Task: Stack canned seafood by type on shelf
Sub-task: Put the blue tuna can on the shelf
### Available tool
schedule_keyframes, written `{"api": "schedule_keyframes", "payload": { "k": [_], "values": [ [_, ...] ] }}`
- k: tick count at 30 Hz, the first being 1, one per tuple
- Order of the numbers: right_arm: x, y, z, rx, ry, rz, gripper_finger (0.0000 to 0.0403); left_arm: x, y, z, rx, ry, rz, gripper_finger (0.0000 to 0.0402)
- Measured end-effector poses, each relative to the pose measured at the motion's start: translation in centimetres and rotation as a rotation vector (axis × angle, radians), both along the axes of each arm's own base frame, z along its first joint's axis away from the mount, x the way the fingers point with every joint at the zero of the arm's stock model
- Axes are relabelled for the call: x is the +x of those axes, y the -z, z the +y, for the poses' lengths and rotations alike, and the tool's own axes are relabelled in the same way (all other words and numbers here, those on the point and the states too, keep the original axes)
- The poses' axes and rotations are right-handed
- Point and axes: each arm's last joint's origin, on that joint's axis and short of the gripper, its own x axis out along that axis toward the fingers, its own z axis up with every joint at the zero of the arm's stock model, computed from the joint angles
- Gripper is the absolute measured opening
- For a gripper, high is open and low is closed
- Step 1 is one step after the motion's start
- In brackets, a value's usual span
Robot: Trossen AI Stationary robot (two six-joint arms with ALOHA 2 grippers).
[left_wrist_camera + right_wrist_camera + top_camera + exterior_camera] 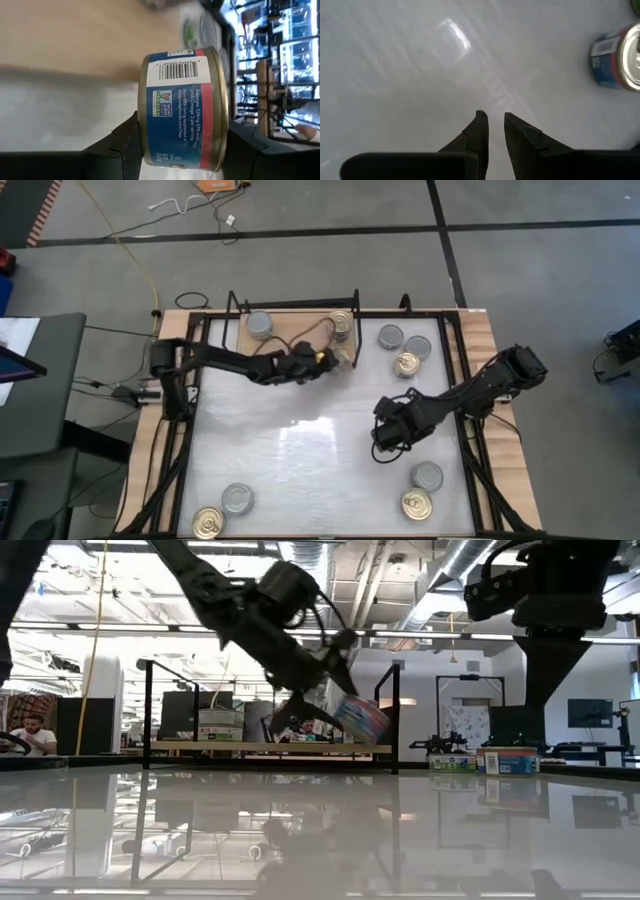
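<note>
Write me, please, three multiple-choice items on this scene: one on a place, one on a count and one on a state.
1. Where is the round metal tin with the blue-and-red label?
A lying on the floor
B between the left gripper's jaws
C under the right gripper

2. Leaving out the held one, how many tin tops show from above on the light wooden shelf in its black wire frame?
A two
B five
C none

3. What state is the right gripper in?
A shut on a gold-topped tin
B holding a cable
C empty, jaws slightly apart above the glossy white tabletop

Answers:
1. B: the left wrist view shows the tin clamped between the dark jaws.
2. A: only a grey top and a gold top show there.
3. C: nothing lies between its jaws.
</note>
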Motion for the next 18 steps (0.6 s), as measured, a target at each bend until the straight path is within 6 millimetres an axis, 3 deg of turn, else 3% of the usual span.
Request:
{"api": "schedule_keyframes", "payload": {
  "k": [5,18],
  "values": [
    [-0.4,-0.1,-0.1,-0.018,-0.016,0.039,0.0095,1.2,-0.6,1.3,0.035,-0.046,-0.028,0.0194],
    [-0.8,-0.2,-0.7,-0.055,-0.009,0.091,0.0095,0.8,-0.5,3.0,0.058,-0.114,-0.003,0.0194]
  ]
}}
